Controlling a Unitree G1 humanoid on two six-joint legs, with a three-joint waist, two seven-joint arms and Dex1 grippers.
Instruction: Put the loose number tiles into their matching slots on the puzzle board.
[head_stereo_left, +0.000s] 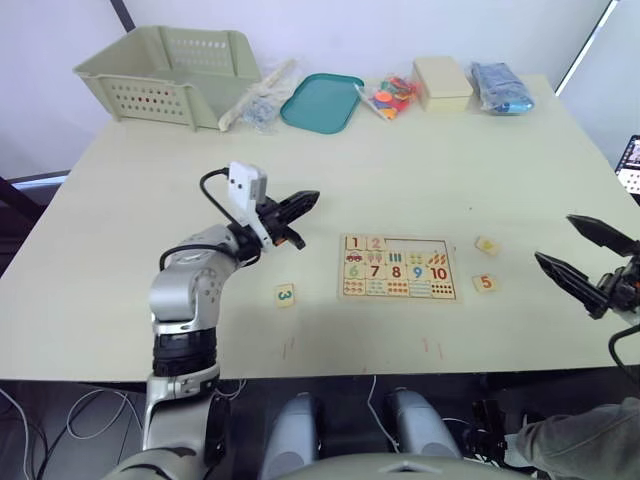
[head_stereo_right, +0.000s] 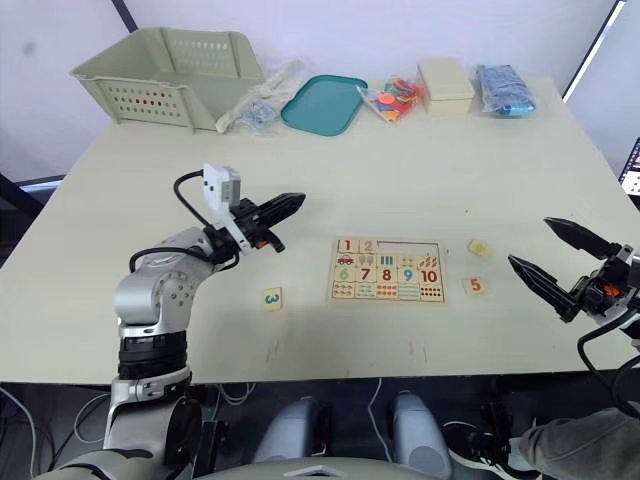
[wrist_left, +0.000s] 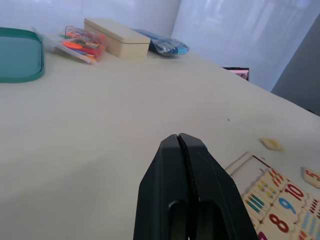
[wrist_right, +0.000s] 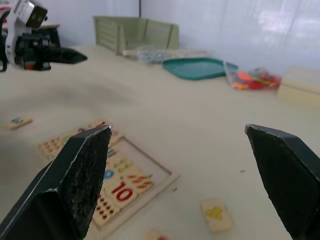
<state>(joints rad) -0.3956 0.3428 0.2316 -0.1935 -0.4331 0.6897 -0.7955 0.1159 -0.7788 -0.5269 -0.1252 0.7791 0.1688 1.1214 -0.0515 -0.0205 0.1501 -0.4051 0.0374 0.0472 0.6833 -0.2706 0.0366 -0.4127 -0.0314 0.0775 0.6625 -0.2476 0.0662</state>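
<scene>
Beside the puzzle board (head_stereo_left: 399, 268), apparently three loose number tiles (head_stereo_left: 285, 294).

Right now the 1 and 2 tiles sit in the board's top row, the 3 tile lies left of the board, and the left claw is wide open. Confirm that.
One thing is wrong: the left claw is shut, as the left wrist view shows. The 1 tile and 2 tile do sit in the board's top row, and the 3 tile lies to its left.

Left arm bent at the elbow, its black two-fingered left gripper (head_stereo_left: 300, 205) pressed closed and pointing toward two o'clock. Black two-fingered right gripper (head_stereo_left: 585, 255) (at the right edge) spread wide, pointing toward ten o'clock.
</scene>
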